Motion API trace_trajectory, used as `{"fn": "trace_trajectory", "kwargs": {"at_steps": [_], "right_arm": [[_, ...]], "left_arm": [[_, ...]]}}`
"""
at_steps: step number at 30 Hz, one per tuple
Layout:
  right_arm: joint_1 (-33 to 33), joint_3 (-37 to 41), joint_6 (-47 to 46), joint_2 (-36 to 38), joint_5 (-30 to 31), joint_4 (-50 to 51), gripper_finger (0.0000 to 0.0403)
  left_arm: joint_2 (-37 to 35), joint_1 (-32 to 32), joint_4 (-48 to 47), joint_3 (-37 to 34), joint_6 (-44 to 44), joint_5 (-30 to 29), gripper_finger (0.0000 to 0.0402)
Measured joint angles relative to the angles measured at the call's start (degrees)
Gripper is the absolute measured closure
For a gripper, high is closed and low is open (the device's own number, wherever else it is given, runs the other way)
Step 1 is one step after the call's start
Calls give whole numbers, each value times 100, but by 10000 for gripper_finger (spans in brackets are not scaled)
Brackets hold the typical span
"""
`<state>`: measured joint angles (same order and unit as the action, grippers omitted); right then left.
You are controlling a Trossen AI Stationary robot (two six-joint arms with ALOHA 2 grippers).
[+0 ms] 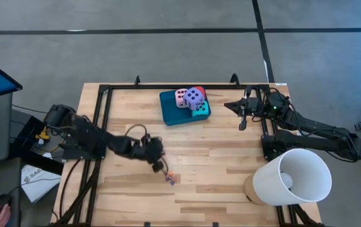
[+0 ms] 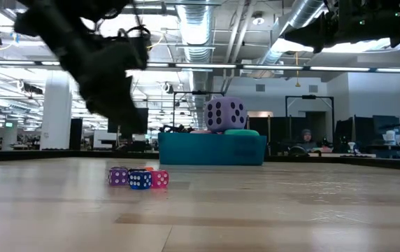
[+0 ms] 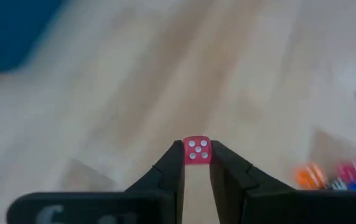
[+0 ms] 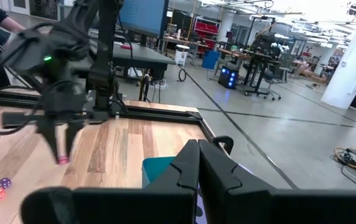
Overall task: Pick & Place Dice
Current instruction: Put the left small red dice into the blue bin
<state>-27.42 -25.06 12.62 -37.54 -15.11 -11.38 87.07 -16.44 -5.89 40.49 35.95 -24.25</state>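
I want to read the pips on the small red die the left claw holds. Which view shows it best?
The left wrist view: the small red die sits between the left claw fingers, its five-pip face to the camera. The right wrist view shows it as a pinkish speck at the claw tip; in the high and low views the arm hides it.

Red big die (image 1: 201,92) mostly hidden behind purple one (image 1: 194,97). Small dice (image 3: 333,176) by left gripper (image 3: 196,163) blurred, cut off; pips unreadable. Lamp shade (image 1: 292,177) hides part of its base.
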Motion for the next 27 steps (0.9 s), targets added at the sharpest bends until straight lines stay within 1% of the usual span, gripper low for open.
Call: {"fn": "trace_trajectory", "kwargs": {"at_steps": [3,6,11,19,24,27], "right_arm": [[0,0,0,0,0,0,403],[0,0,0,-1,0,0,403],[0,0,0,-2,0,0,403],[1,0,0,-2,0,-26,403],[0,0,-2,-2,2,-28,403],[0,0,-1,-2,1,-28,403]], "left_arm": [[-281,431,-39,0,-22,-51,356],[-540,847,-30,0,-269,-84,356],[-882,1507,82,2,-441,-351,354],[-868,2421,798,2,-459,-366,353],[-868,2832,1346,2,-856,-361,353],[-868,3006,1498,2,-873,-363,353]]}}
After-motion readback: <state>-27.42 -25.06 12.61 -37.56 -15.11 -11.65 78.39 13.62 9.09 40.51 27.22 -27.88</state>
